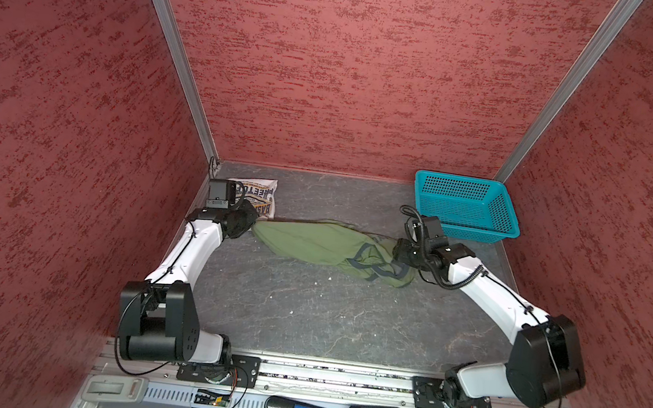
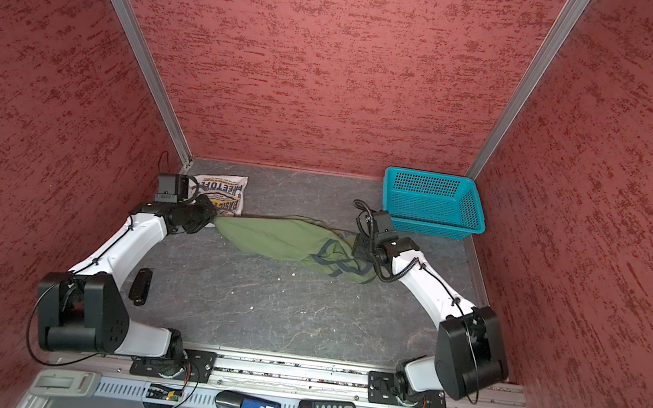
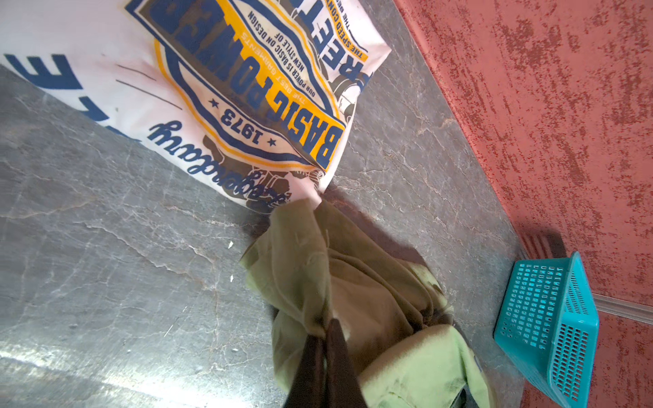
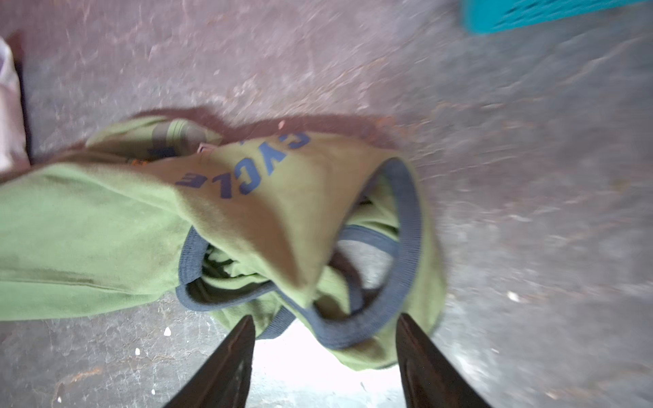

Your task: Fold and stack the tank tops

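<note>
At the back of the tabletop (image 1: 303,319), the green tank top (image 1: 311,245) (image 2: 274,241) (image 4: 106,229) lies pulled out long from left to right, btw the two arms. Its left end is bunched up & squeezed in the left pincer (image 3: 327,332), whose two dark fingers are pressed together on the cloth. That end sits right by a corner of the white tank top (image 1: 255,195) (image 2: 222,193) (image 3: 219,92). The white one lies folded flat in the far left corner. It has a big blue & yellow badge, and in the left wrist view you can read "BASIC POWER" and "1973" on it.

On the right, the green tank top ends in a messy heap w/ grey-blue trim loops on show. The right wrist view is blurry, but blue letters "CYCLE" can be read on the green cloth. The right pincer (image 4: 325,321) is low over this heap w/ its fingers wide apart. A trim loop lies right at the tips; can't tell if a finger touches it.

A teal basket (image 1: 458,179) (image 2: 428,174) stands in the far right corner, near the right arm & apart from both tops.
</note>
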